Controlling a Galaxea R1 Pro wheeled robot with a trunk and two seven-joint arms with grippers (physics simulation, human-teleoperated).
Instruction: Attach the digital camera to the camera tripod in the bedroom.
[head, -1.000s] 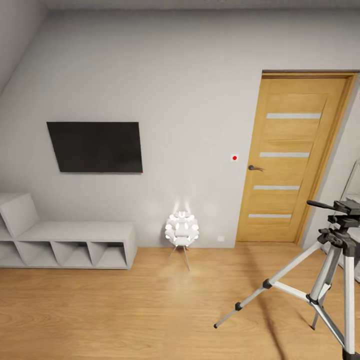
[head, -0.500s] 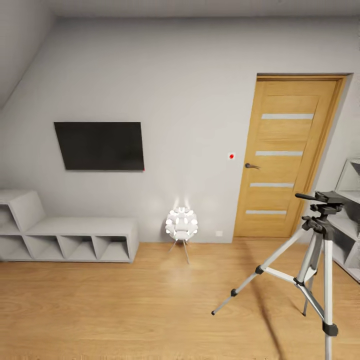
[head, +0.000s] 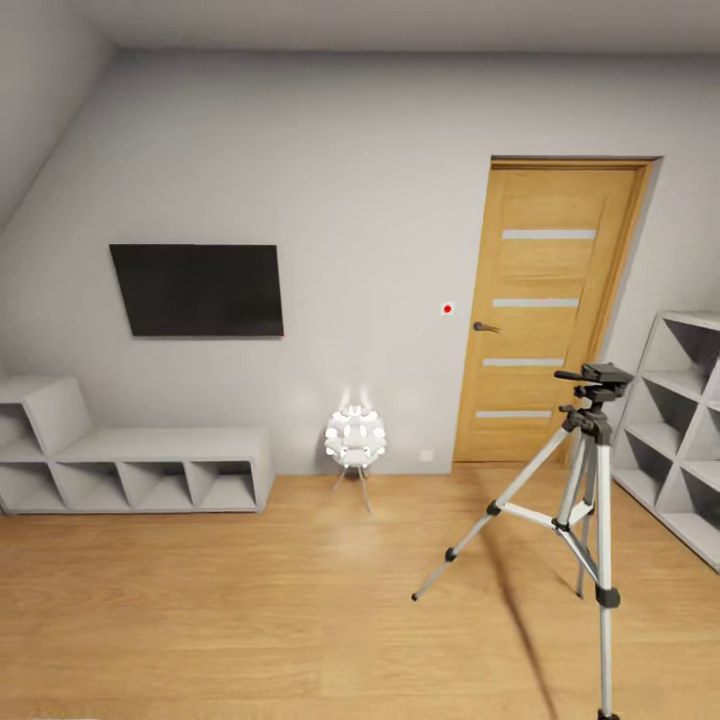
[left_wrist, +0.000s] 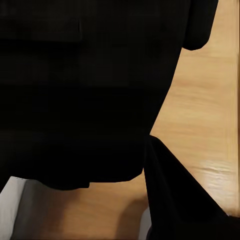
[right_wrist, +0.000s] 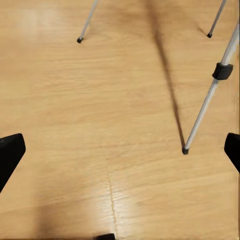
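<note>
A: Where's the camera tripod (head: 590, 470)?
B: Head view: standing on the wood floor (head: 250, 610) at the right of the bedroom, legs spread, between the wooden door (head: 545, 310) and the white cube shelving (head: 680, 430) on the right wall. Black head on top, pan handle sticking out toward the door side. Nothing mounted on it.
A: Rest of the room?
B: Black wall TV (head: 197, 291), low white shelf unit (head: 130, 470) under it, small glowing ball lamp (head: 355, 437) on thin legs by the wall.
A: Right gripper (right_wrist: 120, 150)?
B: Fingers spread wide, black tips at opposite edges of the wrist view, nothing between them. Floor and three tripod feet below it.
A: Left gripper?
B: Can't tell. Left wrist view is mostly blocked by a large black shape (left_wrist: 85, 90), unidentifiable, with floor behind.
A: Digital camera?
B: Can't make it out.
</note>
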